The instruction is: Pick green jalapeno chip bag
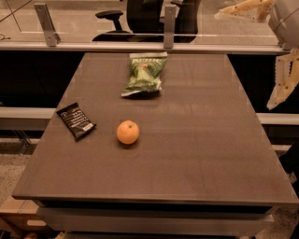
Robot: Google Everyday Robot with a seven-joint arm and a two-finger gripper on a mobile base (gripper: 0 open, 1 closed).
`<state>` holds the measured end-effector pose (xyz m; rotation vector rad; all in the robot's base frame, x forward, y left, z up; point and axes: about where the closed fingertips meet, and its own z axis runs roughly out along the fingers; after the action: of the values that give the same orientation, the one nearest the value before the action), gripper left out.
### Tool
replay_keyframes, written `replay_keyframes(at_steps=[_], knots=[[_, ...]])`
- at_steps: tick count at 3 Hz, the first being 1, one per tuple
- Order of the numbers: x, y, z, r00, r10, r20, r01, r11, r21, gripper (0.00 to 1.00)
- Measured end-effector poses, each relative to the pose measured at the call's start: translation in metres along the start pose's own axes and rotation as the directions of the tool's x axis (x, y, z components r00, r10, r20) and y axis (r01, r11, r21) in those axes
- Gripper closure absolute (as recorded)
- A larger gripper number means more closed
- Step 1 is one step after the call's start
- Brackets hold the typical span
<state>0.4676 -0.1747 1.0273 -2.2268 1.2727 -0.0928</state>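
Green jalapeno chip bag (144, 73): lies flat on the far middle of the table, just short of its far edge, nothing touching it.
Bag's long axis: runs from far to near across the table, a little slanted; the lettered end points to the far edge and the other sealed end points near and slightly left.
Bag's writing: 1 band of white lettering across the far end, too blurred to read; below it a green crinkled face with a pale picture that cannot be made out.
Table (201, 154): large dark brown top that carries 3 things, all on its left and far parts.
Office chair (140, 14): black, behind the table, beyond a low glass screen.
Metal posts (46, 25): 2 grey uprights hold the screen on the rail, 1 at the far left and 1 just behind the bag.
Gripper (250, 58): high at the upper right, off the table's far right corner and well apart from the bag.
Jaws: 2 pale cream pieces, 1 reaching left along the top edge and 1 hanging down the right side, spread wide with nothing between them.
Black wrapper (75, 121): flat near the table's left edge, turned at a slant; its white label at the near end is too small to read.
Orange fruit (127, 132): round, near the wrapper on its right, nearer than the bag and apart from both.
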Motion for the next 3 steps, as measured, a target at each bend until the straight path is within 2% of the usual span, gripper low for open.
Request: replay_keyframes(at_steps=[1,2,3], knots=[[-0.007,-0.026,0.001,0.982,-0.183,-0.048,0.184,0.9826,0.025,0.0],[-0.009,-0.051,0.007,0.921,-0.346,-0.181,0.351,0.9365,-0.005,0.0],[-0.016,-0.07,0.022,0.84,-0.446,-0.308,0.448,0.8914,-0.071,0.0]])
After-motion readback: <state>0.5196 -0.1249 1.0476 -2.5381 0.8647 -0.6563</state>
